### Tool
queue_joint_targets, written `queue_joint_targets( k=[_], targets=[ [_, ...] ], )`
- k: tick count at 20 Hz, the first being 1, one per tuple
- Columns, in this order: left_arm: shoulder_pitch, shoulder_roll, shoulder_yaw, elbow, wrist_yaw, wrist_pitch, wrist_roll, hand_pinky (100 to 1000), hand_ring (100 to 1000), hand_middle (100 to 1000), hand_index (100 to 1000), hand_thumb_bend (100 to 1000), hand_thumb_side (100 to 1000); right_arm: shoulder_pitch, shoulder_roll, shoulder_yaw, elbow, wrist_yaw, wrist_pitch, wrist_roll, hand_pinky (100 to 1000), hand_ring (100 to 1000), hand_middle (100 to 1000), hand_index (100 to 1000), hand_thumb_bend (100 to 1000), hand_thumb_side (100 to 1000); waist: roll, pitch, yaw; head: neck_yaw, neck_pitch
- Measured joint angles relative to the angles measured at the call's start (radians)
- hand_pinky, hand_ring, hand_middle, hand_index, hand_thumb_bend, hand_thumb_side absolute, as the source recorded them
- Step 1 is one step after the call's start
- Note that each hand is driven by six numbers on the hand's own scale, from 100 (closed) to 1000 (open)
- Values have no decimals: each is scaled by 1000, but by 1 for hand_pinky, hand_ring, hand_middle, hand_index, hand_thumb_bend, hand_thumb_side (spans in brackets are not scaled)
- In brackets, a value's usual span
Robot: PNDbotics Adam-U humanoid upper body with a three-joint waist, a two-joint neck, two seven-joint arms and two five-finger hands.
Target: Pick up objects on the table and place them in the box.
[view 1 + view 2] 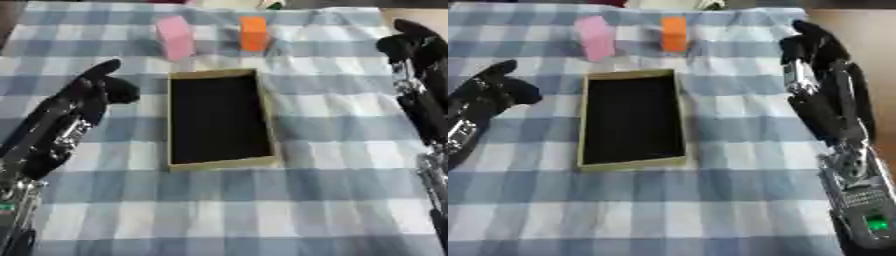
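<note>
A shallow tan box (267,127) with a black inside lies open in the middle of the table. Beyond it stand a pink block (174,37) at the far left and an orange block (253,33) to its right, both upright. My left hand (98,86) hovers left of the box, fingers relaxed and holding nothing. On the other side, my right hand (814,44) hangs over the table's right edge, level with the box's far end, also open and empty.
A blue and white checked cloth (227,210) covers the table. Its right edge shows bare brown surface (859,30) beyond the cloth. A small white and green thing (273,5) sits at the far edge.
</note>
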Motion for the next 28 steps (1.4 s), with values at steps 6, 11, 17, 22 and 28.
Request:
queue_joint_targets(
  k=[6, 11, 17, 22, 28],
  targets=[
    [-2, 0, 0, 0, 0, 0, 0, 843, 782, 743, 998, 100, 796, 0, 0, 0, 0, 0, 1, 3, 865, 771, 675, 873, 100, 703, 1, 0, -1, 0, 0],
    [-42, 26, 0, -7, -3, -12, -14, 864, 812, 772, 1000, 100, 706, 3, 0, 0, 0, 0, 2, 5, 865, 771, 675, 873, 100, 703, 4, 0, -3, 0, 0],
    [-213, 182, -1, -28, -111, -16, -67, 842, 852, 836, 1000, 100, 645, 11, -1, 3, 0, 0, 4, 8, 865, 771, 674, 873, 100, 704, 19, -9, -11, 0, -1],
    [-422, 317, -36, 33, -237, 2, -73, 796, 850, 843, 983, 100, 729, 20, -8, 11, 0, 0, 8, 16, 865, 771, 674, 873, 100, 705, 36, -21, -25, 0, -2],
    [-694, 316, -105, 344, -457, 10, -76, 777, 831, 836, 968, 100, 752, 31, -17, 25, 0, -1, 12, 32, 865, 771, 674, 873, 100, 706, 52, -44, -57, 9, 0]
  ],
)
